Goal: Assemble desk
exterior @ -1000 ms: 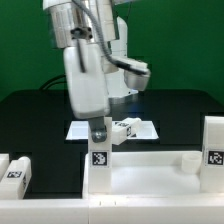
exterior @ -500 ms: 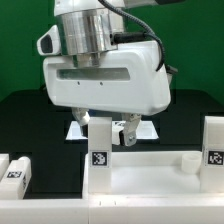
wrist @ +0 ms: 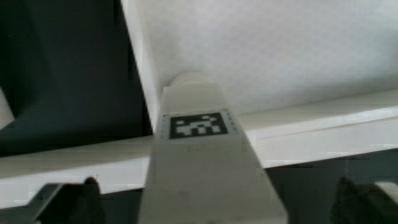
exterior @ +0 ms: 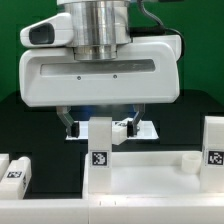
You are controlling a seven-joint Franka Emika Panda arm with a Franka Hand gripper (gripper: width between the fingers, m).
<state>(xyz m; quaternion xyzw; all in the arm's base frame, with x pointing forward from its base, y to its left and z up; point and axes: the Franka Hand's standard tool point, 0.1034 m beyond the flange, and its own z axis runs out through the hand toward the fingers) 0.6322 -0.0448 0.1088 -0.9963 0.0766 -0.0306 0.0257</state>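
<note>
Two dark fingers [exterior: 71, 128] of the big white robot claw [exterior: 102, 130] hang wide apart. We see one tall white block leg [exterior: 100, 140] of the white plastic model desk [exterior: 150, 175] standing upright in the gap between them. That leg stands at a front corner of the large white rimmed tabletop [exterior: 150, 165], low in the middle of the exterior view. The claw's wide body fills the upper half of that frame, right above the leg.

In the wrist view the same leg [wrist: 205, 150] rises between the two dark fingertips [wrist: 71, 200]. We see a bit of space on each side of it, so the claw [wrist: 217, 200] is open and grips nothing.

We can read a black-and-white square tag [wrist: 199, 125] on the leg, made of little dark and light blocks. The exterior view shows it low on the leg's front.

A second leg [exterior: 213, 145] stands at the exterior view's right edge and wears a tag like it. Short white blocks [exterior: 14, 170] with a tag lie at the lower left. A small white tagged piece [exterior: 122, 127] lies behind the leg, near the thin flat marker board [exterior: 148, 131] on the black table [exterior: 30, 115].
</note>
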